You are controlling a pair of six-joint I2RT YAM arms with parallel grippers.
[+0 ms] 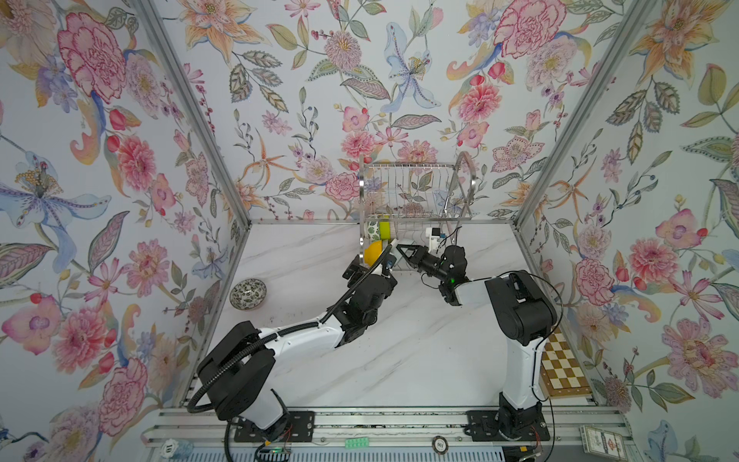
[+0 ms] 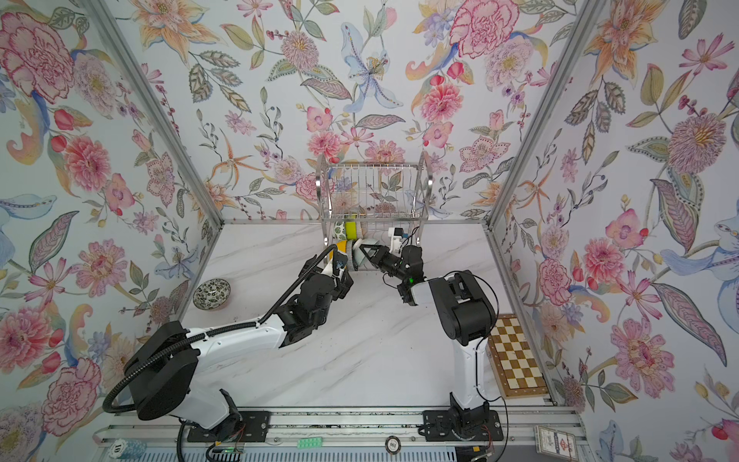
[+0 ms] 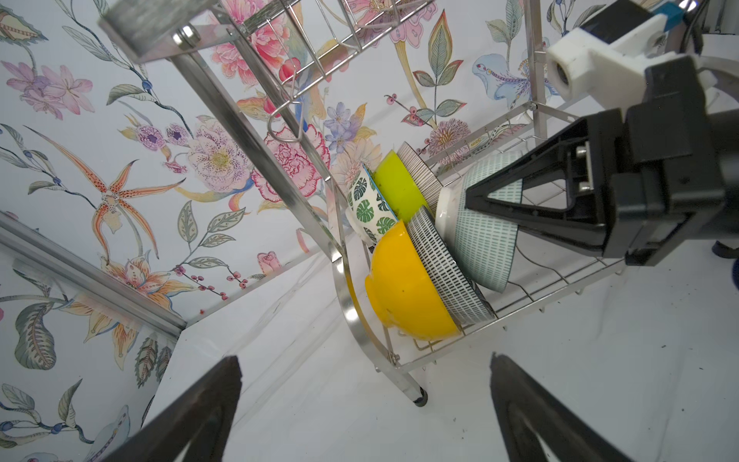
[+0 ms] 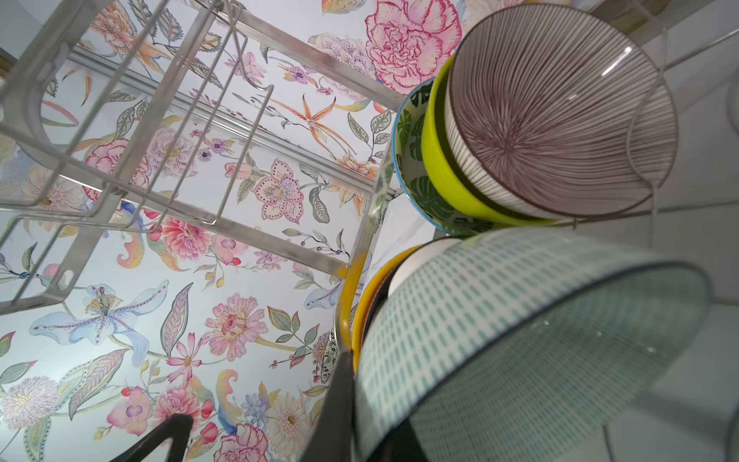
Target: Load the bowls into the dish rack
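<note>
Right fingers [image 3: 520,219] are pinching the celadon bowl [image 3: 480,248], tilted against the speckled bowl [image 3: 444,260] in the rack [image 3: 348,316]; left fingers [image 3: 200,420] are hanging wide, empty, nearer the navy bowl [image 1: 248,294] leftward.

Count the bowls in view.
7. Six stand in the rack, lower tier: leaf, lime, pink-striped in the far row; yellow, speckled, celadon in the near row. The navy one sits on the table, left. None seem hidden.
</note>
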